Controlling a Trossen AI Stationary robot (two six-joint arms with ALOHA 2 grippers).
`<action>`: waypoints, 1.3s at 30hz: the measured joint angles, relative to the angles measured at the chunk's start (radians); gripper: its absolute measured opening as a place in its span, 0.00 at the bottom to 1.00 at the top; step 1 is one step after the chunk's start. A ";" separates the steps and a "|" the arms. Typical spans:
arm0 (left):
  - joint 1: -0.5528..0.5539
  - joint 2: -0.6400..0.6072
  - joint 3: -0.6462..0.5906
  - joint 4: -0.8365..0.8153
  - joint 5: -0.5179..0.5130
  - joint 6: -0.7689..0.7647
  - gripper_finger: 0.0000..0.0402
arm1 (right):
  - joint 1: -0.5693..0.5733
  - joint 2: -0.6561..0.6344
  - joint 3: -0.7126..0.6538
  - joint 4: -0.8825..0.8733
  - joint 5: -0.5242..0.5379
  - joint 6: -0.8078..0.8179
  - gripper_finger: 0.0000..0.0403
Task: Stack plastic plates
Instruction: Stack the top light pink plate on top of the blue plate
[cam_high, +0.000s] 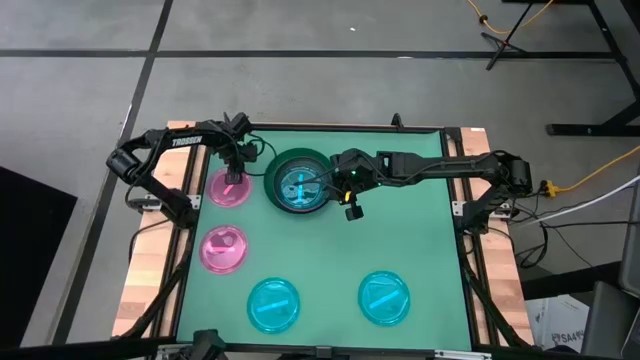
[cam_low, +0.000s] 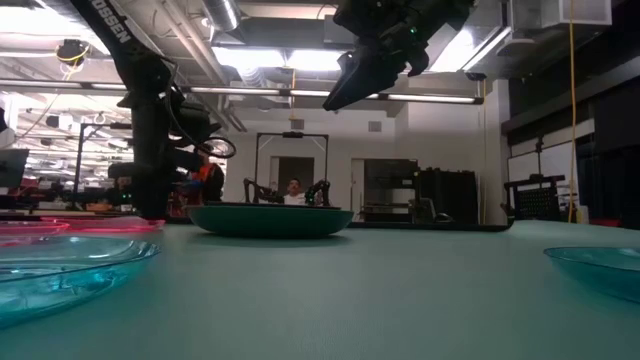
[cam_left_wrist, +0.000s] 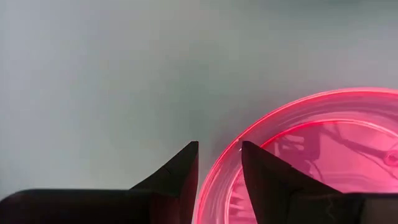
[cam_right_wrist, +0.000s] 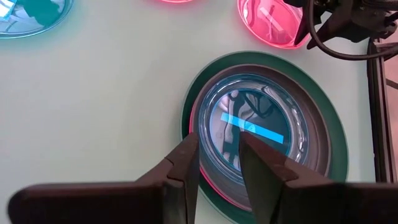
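A large dark green plate (cam_high: 271, 190) (cam_right_wrist: 333, 130) rests on the mat's far middle. It holds a nested stack: grey (cam_right_wrist: 318, 118), a pink rim (cam_right_wrist: 214, 188), and cyan on top (cam_high: 298, 185) (cam_right_wrist: 261, 106). My right gripper (cam_high: 322, 184) (cam_right_wrist: 219, 142) hovers open, high above the stack's right edge (cam_low: 332, 100), holding nothing. My left gripper (cam_high: 232, 178) (cam_low: 150, 212) is down at a pink plate (cam_high: 228, 193) (cam_left_wrist: 323, 143) lying flat left of the stack. Its open fingers stand astride that plate's rim (cam_left_wrist: 219, 163). Another pink plate (cam_high: 224, 250) and two cyan plates (cam_high: 273, 305) (cam_high: 384, 297) lie flat nearer. My left gripper comes from above, pointing down, at the pink plate's rim (cam_left_wrist: 219, 163). One finger (cam_left_wrist: 267, 180) is inside the plate and one (cam_left_wrist: 180, 174) outside. Whether they touch the rim I cannot tell. The plate lies flat on the mat.
The green mat (cam_high: 420, 230) has free room in its middle and right half. Wooden table edges and the arms' bases flank it on both sides. Cables hang near the left arm (cam_right_wrist: 336, 37). A person shows far off in the room beyond the table (cam_low: 293, 190).
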 joint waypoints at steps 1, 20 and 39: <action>0.000 0.000 0.000 0.000 0.002 -0.002 0.29 | 0.000 0.000 0.000 0.000 0.000 0.000 0.25; -0.019 0.000 0.000 -0.017 -0.025 0.097 0.25 | 0.000 0.000 0.000 0.003 0.000 -0.021 0.25; -0.019 0.000 0.001 -0.020 -0.025 0.097 0.00 | 0.000 0.000 0.000 0.003 0.000 -0.022 0.25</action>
